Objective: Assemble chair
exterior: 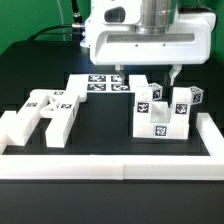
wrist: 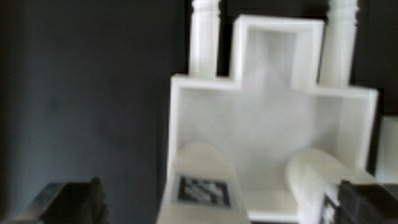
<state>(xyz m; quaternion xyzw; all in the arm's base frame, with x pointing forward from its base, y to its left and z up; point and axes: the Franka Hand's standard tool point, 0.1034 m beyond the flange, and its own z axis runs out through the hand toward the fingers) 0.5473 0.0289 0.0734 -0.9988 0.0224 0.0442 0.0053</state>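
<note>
A partly joined white chair assembly (exterior: 160,112), made of plates and blocks with black-and-white tags, stands at the exterior view's right. My gripper (exterior: 145,72) hangs just above and behind it, open and empty, with one finger left of it and the other above it. In the wrist view the assembly (wrist: 267,120) fills the middle, and a tag (wrist: 208,190) shows on it. The gripper (wrist: 219,198) has its dark fingertips (wrist: 75,200) wide apart, one left of the part and the other over its right post, not touching it. More loose white chair parts (exterior: 45,110) lie at the exterior view's left.
The marker board (exterior: 100,82) lies flat behind the parts, partly under the gripper. White border rails run along the front (exterior: 110,165) and the right side (exterior: 212,130). The table surface is black.
</note>
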